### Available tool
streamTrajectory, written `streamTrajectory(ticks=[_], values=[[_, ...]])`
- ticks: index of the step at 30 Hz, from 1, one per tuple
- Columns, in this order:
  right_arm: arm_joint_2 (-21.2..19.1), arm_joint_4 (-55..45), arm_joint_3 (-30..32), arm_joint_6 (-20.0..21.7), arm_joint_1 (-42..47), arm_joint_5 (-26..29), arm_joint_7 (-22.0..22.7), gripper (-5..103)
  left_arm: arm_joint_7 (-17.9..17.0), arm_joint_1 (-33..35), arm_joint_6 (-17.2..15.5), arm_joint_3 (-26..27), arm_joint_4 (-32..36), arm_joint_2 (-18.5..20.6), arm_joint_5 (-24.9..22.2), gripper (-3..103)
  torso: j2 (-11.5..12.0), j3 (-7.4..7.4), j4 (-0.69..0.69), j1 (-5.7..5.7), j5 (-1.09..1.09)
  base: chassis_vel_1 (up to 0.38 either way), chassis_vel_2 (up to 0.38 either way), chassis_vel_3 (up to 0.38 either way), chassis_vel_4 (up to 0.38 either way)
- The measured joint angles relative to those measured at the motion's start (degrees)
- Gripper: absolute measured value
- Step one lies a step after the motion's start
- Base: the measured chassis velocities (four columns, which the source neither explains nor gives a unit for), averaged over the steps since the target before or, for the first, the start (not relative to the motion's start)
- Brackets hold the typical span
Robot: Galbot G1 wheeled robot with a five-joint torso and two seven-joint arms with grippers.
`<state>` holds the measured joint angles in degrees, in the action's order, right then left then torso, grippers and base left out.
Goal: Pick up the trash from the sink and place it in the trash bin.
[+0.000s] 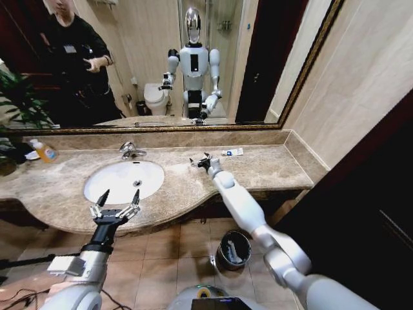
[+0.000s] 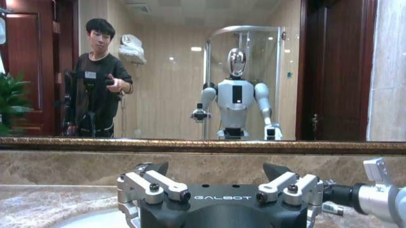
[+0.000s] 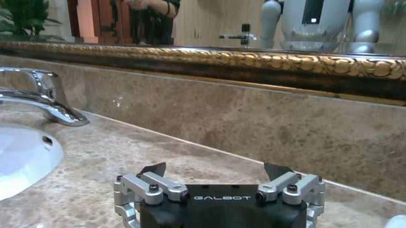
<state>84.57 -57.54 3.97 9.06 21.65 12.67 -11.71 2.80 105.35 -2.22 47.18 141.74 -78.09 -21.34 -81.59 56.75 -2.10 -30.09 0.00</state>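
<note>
The sink [image 2: 89, 219] is cut off at the lower edge of the left wrist view, most of it hidden behind the left gripper [image 2: 216, 172]. In the right wrist view, only a slice of the basin [image 3: 22, 159] is seen at the frame edge, and the tap [image 3: 38, 97] is cropped. Pale items inside the bin [image 1: 233, 250] are too small to be identified. A small white object [image 3: 396, 221] is cut off at the corner.

Sink [image 1: 122, 181] set in the worktop [image 1: 271, 165] just ahead of the left gripper [image 1: 116, 200] jaws, tap [image 1: 131, 151] behind it, right gripper [image 1: 201, 161] jaws right of the sink, small tube [image 1: 233, 152] beyond them, trash bin [image 1: 233, 249] on the floor below the worktop edge.
</note>
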Motion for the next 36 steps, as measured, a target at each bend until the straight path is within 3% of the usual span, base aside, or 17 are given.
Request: streamTrajectory(ticks=[2, 6, 11, 18, 21, 24, 25, 29, 31, 33, 36], values=[[-0.8, 0.4, 0.1, 3.4, -1.5, 1.3, -0.6, 100, 0.0, 0.0, 0.0, 0.0, 0.0, 0.0, 0.0, 100, 0.0, 0.0, -0.01, 0.0, 0.0, 0.0, 0.0, 0.0, 0.0], [-2.3, -0.4, -0.1, 6.5, -1.7, 2.3, -1.3, 100, 0.0, 0.0, 0.0, 0.0, 0.0, 0.0, 0.0, 100, 0.0, 0.0, -0.01, 0.0, 0.01, 0.0, 0.0, 0.0, 0.0], [-5.6, -2.7, -0.4, 12.4, -0.9, 3.4, -5.6, 102, 0.0, 0.0, 0.0, 0.0, 0.0, 0.0, 0.0, 100, 0.0, -0.01, 0.0, 0.01, 0.02, 0.0, 0.0, 0.0, 0.0], [-6.8, -0.6, 0.3, 13.4, -2.2, 3.7, -7.7, 93, 0.0, 0.0, 0.0, 0.0, 0.0, 0.0, 0.0, 100, 0.0, 0.0, 0.0, 0.01, 0.0, 0.0, 0.0, 0.0, 0.0], [-7.5, 0.0, 0.2, 13.4, -2.7, 3.8, -7.8, 80, 0.0, 0.0, 0.0, 0.0, 0.0, 0.0, 0.0, 100, 0.0, -0.01, -0.01, 0.01, 0.0, 0.0, 0.0, 0.0, 0.0], [-8.1, 0.0, -0.2, 13.3, -2.7, 3.8, -7.4, 75, 0.0, 0.0, 0.0, 0.0, 0.0, 0.0, 0.0, 100, 0.0, -0.01, 0.0, 0.01, 0.01, 0.0, 0.0, 0.0, 0.0], [-8.6, -0.1, -0.5, 13.5, -2.7, 4.0, -7.1, 65, 0.0, 0.0, 0.0, 0.0, 0.0, 0.0, 0.0, 100, 0.0, -0.01, 0.0, 0.01, 0.01, 0.0, 0.0, 0.0, 0.0], [-9.3, -0.3, -0.7, 13.9, -2.3, 4.2, -7.0, 59, 0.0, 0.0, 0.0, 0.0, 0.0, 0.0, 0.0, 100, 0.0, 0.0, 0.0, 0.01, 0.01, 0.0, 0.0, 0.0, 0.0], [-9.8, -0.6, -0.7, 13.9, -1.9, 4.3, -7.0, 42, 0.0, 0.0, 0.0, 0.0, 0.0, 0.0, 0.0, 100, 0.0, -0.01, 0.0, 0.01, 0.0, 0.0, 0.0, 0.0, 0.0], [-9.9, -0.8, -0.7, 13.8, -1.7, 4.3, -7.0, 42, 0.0, 0.0, 0.0, 0.0, 0.0, 0.0, 0.0, 100, 0.0, -0.01, -0.01, 0.01, 0.0, 0.0, 0.0, 0.0, 0.0], [-10.7, -2.1, -0.8, 13.4, -0.5, 4.7, -7.0, 27, 0.0, 0.0, 0.0, 0.0, 0.0, 0.0, 0.0, 100, 0.0, -0.01, -0.01, 0.01, 0.0, 0.0, 0.0, 0.0, 0.0]])
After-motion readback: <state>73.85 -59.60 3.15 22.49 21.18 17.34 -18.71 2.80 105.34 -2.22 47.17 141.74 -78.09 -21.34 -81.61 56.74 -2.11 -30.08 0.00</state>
